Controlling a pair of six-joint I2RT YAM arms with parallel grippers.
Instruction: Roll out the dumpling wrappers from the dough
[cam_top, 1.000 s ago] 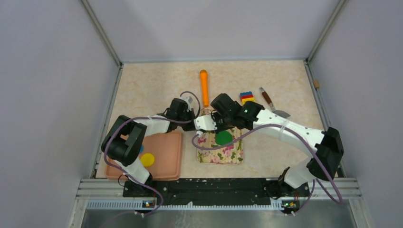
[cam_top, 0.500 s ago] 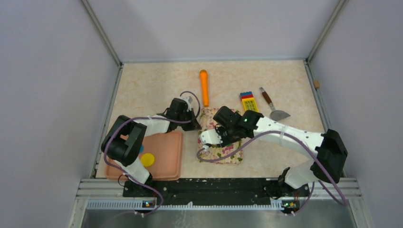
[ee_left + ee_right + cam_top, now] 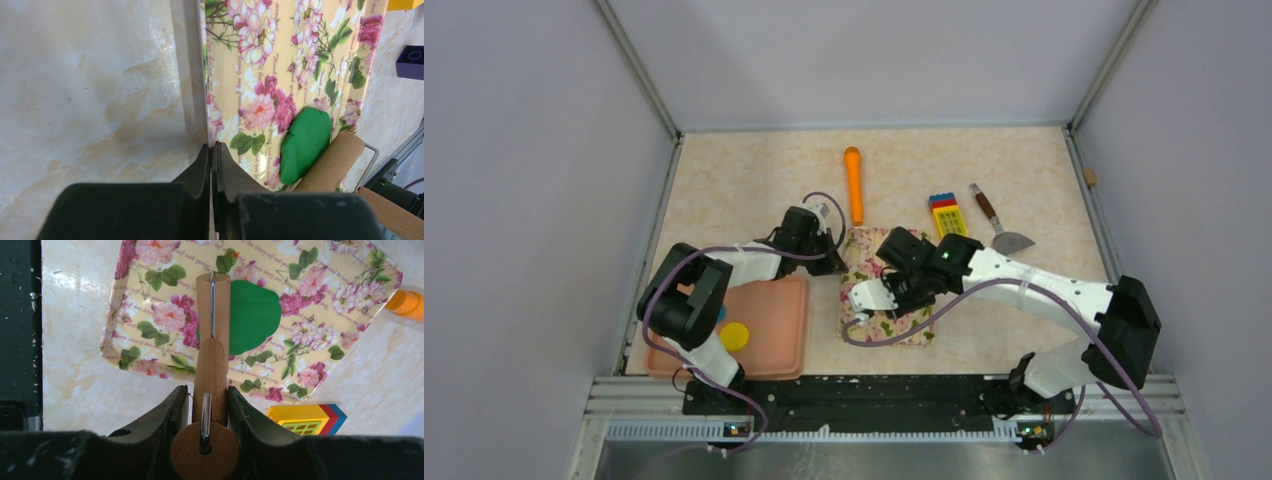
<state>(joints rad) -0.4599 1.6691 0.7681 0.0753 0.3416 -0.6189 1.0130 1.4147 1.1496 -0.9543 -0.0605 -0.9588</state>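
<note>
The dough (image 3: 252, 315) lies flattened around the middle of the floral mat (image 3: 320, 305). It is a dark green piece with one rounded end (from overhead you can't see it, since the right arm covers it). A wooden rolling pin (image 3: 212, 305) rests on the mat with its roller overlapping one edge of the dough.

Your right gripper (image 3: 209, 390) is clamped on the pin's wooden handle. One finger sits on each side of it, and the jaws are held partly apart by its width.

Your left gripper (image 3: 212, 150) has its fingers pressed together with the mat's thin rim between them. Its tips sit right at the mat's far-left edge. Whether they bear down on the mat there, you cannot tell.

The mat sits mid-table, toward the near side. The table top (image 3: 744, 190) is beige and marbled. Plain grey walls stand on the left, far and right sides, and a metal rail runs along the near edge where both arms are bolted.

Just beyond the mat's far edge lies an orange stick (image 3: 853, 185). To its right is a stack of coloured toy blocks (image 3: 944, 212), then a scraper (image 3: 999, 225) with a wooden handle.

At the near left, a pink tray (image 3: 779, 325) holds a yellow wrapper (image 3: 734, 335). It sits partly under the left arm and well apart from the dough.
</note>
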